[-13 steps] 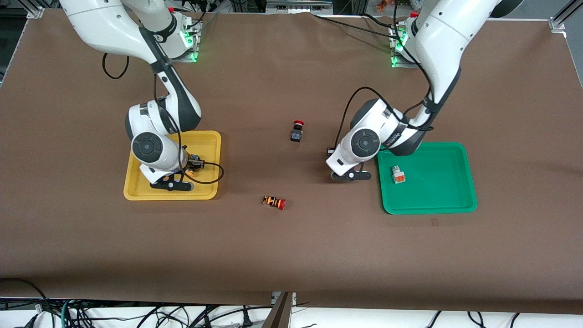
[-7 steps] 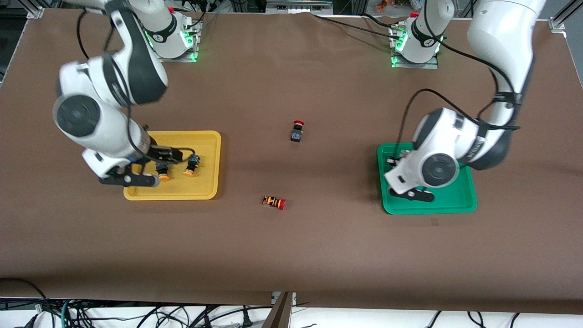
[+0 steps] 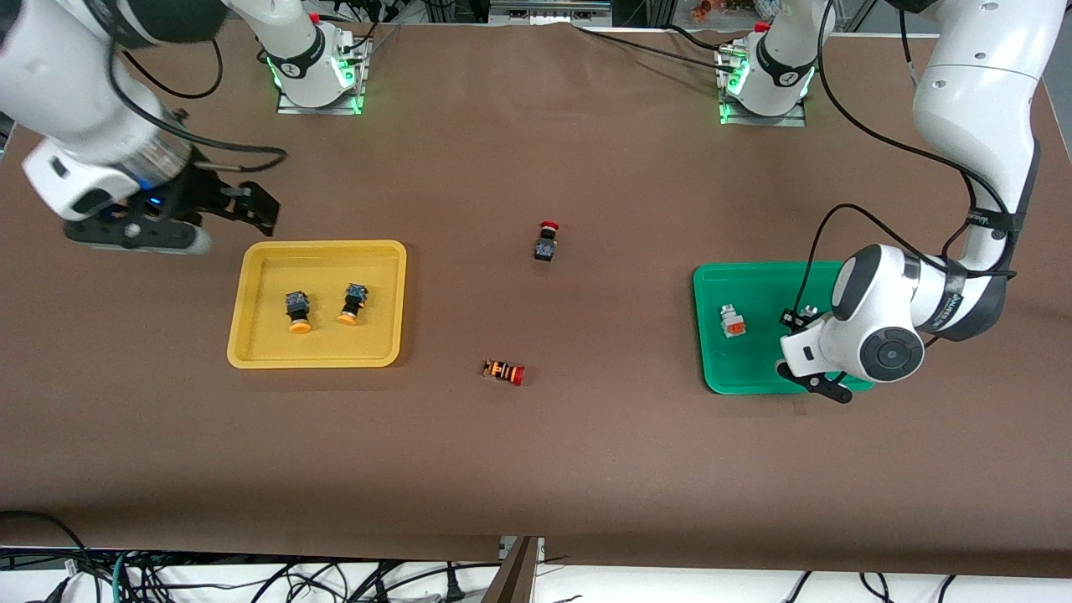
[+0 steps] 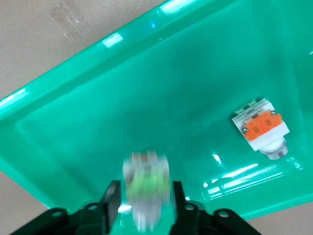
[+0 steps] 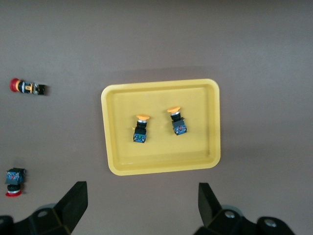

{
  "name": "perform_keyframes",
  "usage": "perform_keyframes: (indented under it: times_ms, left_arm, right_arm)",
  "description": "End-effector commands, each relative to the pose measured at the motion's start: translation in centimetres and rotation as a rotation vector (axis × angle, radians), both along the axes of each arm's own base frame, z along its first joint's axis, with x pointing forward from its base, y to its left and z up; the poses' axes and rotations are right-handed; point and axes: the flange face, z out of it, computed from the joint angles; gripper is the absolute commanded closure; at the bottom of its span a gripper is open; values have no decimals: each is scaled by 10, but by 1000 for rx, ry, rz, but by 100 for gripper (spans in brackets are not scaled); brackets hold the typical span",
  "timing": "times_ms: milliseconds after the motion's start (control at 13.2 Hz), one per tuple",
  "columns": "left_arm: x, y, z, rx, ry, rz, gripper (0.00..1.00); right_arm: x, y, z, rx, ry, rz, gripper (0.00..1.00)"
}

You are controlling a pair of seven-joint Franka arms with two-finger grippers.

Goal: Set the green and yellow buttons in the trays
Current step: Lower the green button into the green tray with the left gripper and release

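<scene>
Left gripper (image 4: 145, 215) over green tray (image 4: 146, 83), letting go of green-faced button (image 4: 145, 193); orange-faced button (image 4: 260, 128) lies just beside. Back away, clear of it. Right gripper (image 5: 142, 205) spread, empty, moving above yellow tray (image 5: 161, 169); two yellow-capped buttons (image 5: 141, 128) inside.

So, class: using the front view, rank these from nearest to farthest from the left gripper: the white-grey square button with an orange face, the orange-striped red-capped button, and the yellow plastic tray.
1. White-grey square button with an orange face: in the green tray, beside the left gripper.
2. Orange-striped red-capped button: on the bare table, mid-table.
3. Yellow plastic tray: toward the right arm's end.
</scene>
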Motion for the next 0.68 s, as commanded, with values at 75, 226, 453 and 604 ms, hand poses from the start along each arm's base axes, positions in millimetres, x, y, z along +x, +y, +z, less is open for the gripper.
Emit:
perform_keyframes:
  times_ms: [75,226,453,604]
  left_arm:
    - [4,-11,58,10,-70,-42,0]
    - [4,-20,126,-3,-117,-19,0]
    - [-6,-22,246,-38,-220,87,0]
    - [-18,-14,302,-42,-224,126,0]
  right_arm:
    - [-14,-31,32,9,-21,-22,0]
    - [-24,-33,28,-10,56,38,0]
    - [-24,-42,20,-14,100,32,0]
    - [-22,-46,17,16,115,25,0]
